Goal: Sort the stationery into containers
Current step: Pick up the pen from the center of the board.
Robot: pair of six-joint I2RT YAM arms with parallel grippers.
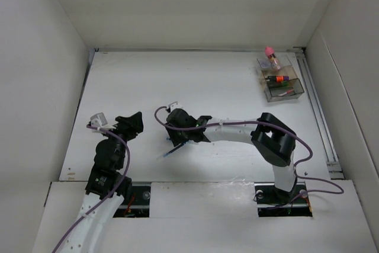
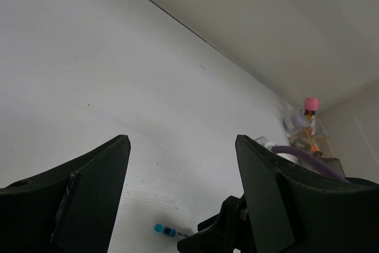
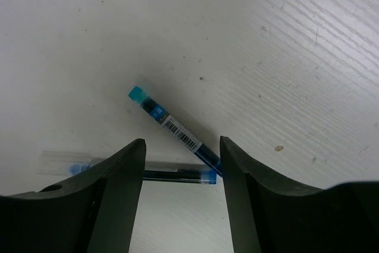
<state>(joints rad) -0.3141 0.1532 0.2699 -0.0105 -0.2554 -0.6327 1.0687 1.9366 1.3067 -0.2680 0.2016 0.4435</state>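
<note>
Two thin dark-blue pens lie on the white table under my right gripper. One pen lies diagonally with a teal end and a barcode label. The other pen lies level and runs between the fingers. The right gripper is open, its fingertips on either side of where the pens meet, holding nothing. From above, a pen sticks out beside the right gripper. My left gripper is open and empty to the left. The smoky-grey organiser at the far right holds highlighters. The pink-topped jar stands at its far end.
White walls close in the table on the left, back and right. A metal rail runs along the right edge. Purple cables run along the right arm. In the left wrist view a pen's teal end and the organiser show.
</note>
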